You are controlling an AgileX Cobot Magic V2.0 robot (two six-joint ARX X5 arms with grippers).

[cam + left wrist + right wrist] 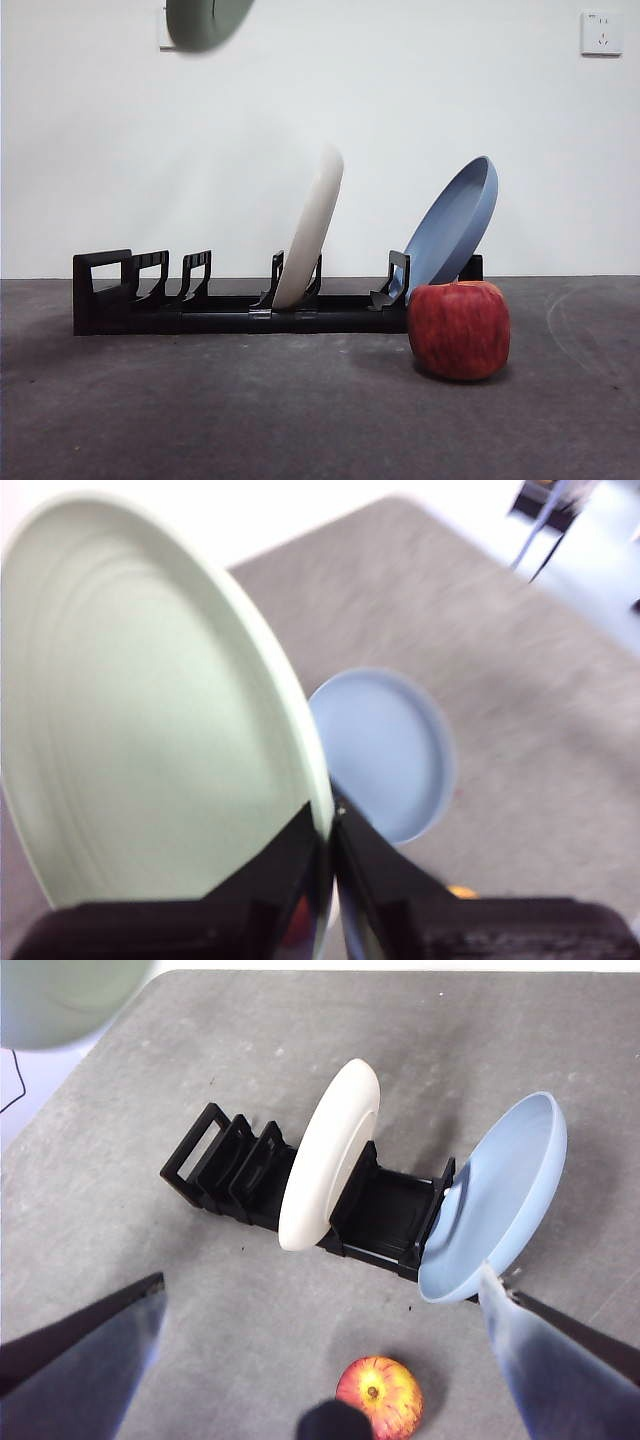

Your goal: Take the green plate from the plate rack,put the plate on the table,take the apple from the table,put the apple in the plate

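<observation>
Sage-green front view: green plate [207, 22] is way up at the top edge, clear of the plate rack [240, 300]; cream plate [310, 228] and blue plate [452, 225] lean in their slots, apple [459, 329] on the table [250, 410] just in front of the rack's right end.
Left wrist view: left gripper [330, 855] pinched tight on the green plate's rim, blue plate blurry below.
Right wrist view: right gripper [325, 1355] spread wide above the apple, bare table all round it; rack's left-end slots are free.

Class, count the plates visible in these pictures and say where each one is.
3. The green plate is held aloft by the left gripper; the cream-white plate and blue plate lean in the plate rack.
</observation>
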